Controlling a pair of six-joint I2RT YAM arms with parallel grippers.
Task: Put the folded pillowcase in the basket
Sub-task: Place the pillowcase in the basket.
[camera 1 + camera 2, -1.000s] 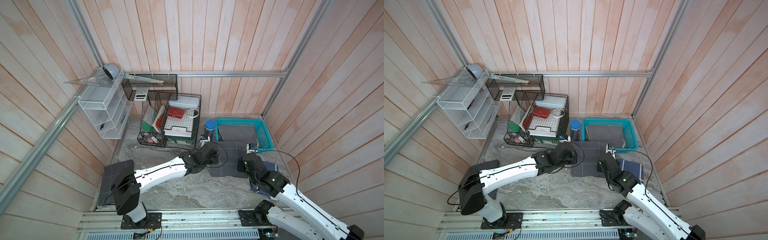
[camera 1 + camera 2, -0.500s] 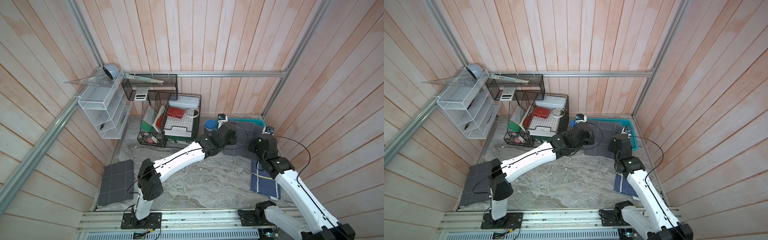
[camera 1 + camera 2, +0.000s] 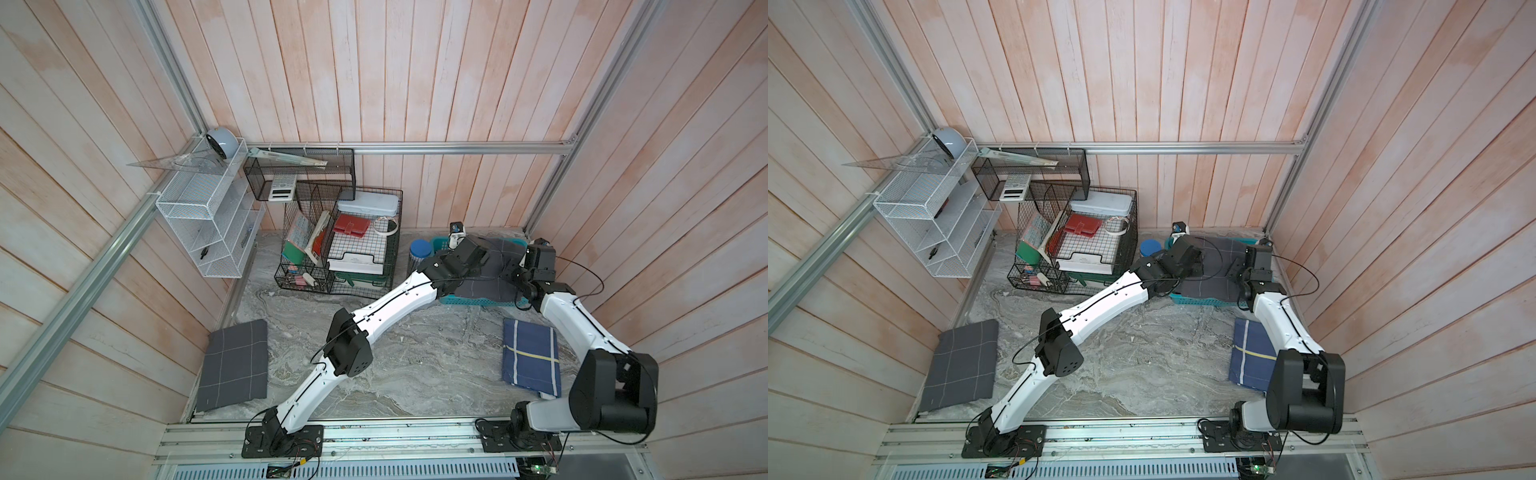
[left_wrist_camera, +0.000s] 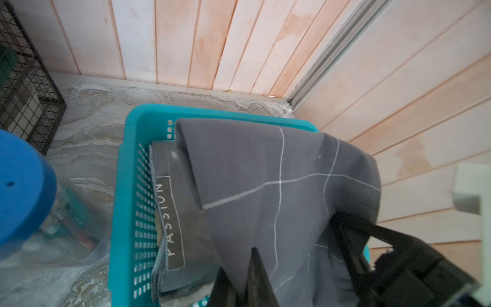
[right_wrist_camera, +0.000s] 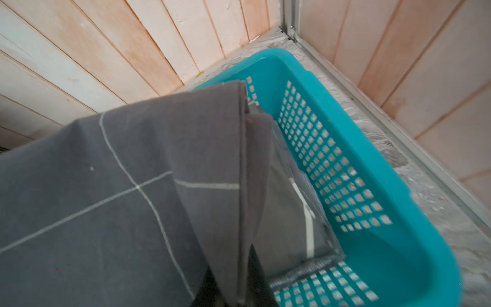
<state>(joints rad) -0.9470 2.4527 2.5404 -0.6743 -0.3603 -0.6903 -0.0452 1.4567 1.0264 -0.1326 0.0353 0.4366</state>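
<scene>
Both arms extended far forward; left gripper (image 4: 239, 283) clamped tight; right gripper (image 5: 235, 289) clamped tight

Robot test booth, wood-panel walls (image 3: 374, 83), aluminium frame (image 3: 457, 147)

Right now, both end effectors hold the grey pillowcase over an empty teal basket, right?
Not empty: the left wrist view shows a folded grey cloth lying in the teal basket. The left end effector and right end effector do hold the grey pillowcase over it.

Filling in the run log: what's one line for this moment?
phase: placing | left hand: shut on pillowcase | right hand: shut on pillowcase | pillowcase: over basket, unreleased
</scene>
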